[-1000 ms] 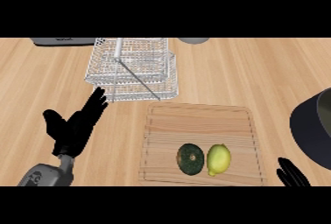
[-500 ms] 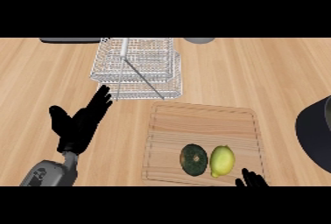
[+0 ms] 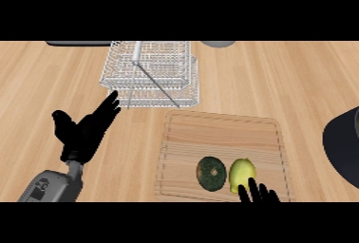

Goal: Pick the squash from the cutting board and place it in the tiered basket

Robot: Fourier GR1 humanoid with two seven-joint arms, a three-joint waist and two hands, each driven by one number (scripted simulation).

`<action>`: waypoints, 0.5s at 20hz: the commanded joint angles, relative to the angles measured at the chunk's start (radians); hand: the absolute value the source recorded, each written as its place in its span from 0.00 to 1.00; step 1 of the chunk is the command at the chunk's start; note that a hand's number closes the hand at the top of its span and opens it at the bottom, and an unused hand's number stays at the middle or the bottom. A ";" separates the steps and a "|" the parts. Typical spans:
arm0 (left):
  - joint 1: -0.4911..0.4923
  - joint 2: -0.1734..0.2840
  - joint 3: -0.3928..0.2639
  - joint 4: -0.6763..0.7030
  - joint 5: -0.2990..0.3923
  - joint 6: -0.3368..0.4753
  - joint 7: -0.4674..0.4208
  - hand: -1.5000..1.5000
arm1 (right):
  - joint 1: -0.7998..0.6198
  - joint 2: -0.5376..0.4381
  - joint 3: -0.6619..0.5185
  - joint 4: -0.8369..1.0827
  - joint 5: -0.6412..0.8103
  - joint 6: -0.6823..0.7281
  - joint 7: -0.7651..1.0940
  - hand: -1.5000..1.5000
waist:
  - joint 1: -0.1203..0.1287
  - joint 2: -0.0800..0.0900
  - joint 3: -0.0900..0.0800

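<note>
The right hand is being brought up from the lower edge toward the cutting board: a second ago only its fingertips were showing far out at four o'clock, and now they are being seen at five o'clock, at the lower edge of the lemon on the board. Its fingers are being held straight and released, with nothing grasped. From this a judgement is being drawn that the reach is under way and the pick has not yet been made.

The squash, dark green and round, is being left on the board's near part, at about five o'clock in the view, touching or just beside a yellow lemon on its right. The right hand's fingertips are being placed closer to the lemon, so a shift toward nine o'clock is likely being called for.

The tiered basket, of white wire, is standing at twelve o'clock, well apart from the squash. The left hand is resting open at nine o'clock, fingers up.

No brand, label or writing is being made out anywhere.
</note>
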 commanded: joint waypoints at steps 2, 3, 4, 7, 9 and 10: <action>-0.022 -0.039 0.006 0.007 -0.010 -0.004 -0.004 0.50 | -0.172 0.072 0.106 0.156 -0.004 0.015 0.190 0.00 | 0.003 0.002 0.002; -0.060 -0.049 0.023 0.030 -0.011 0.007 -0.004 0.50 | -0.056 0.071 0.170 0.145 0.049 -0.010 0.170 0.00 | -0.010 -0.001 0.002; 0.008 -0.026 0.018 0.009 -0.006 -0.027 -0.029 0.50 | -0.142 0.071 0.115 0.198 -0.003 -0.007 0.215 0.00 | 0.004 0.001 0.003; -0.046 -0.027 0.044 0.033 -0.025 -0.025 -0.008 0.50 | -0.166 0.069 0.092 0.166 0.001 0.016 0.221 0.00 | -0.002 0.000 0.003; -0.001 -0.050 0.009 -0.015 -0.057 0.002 -0.008 0.50 | -0.174 0.062 0.023 0.206 -0.051 -0.031 0.182 0.00 | 0.001 -0.001 0.004; -0.022 -0.067 0.023 0.013 -0.051 0.003 -0.023 0.50 | -0.153 0.054 0.043 0.234 -0.012 -0.080 0.195 0.00 | -0.004 -0.001 0.003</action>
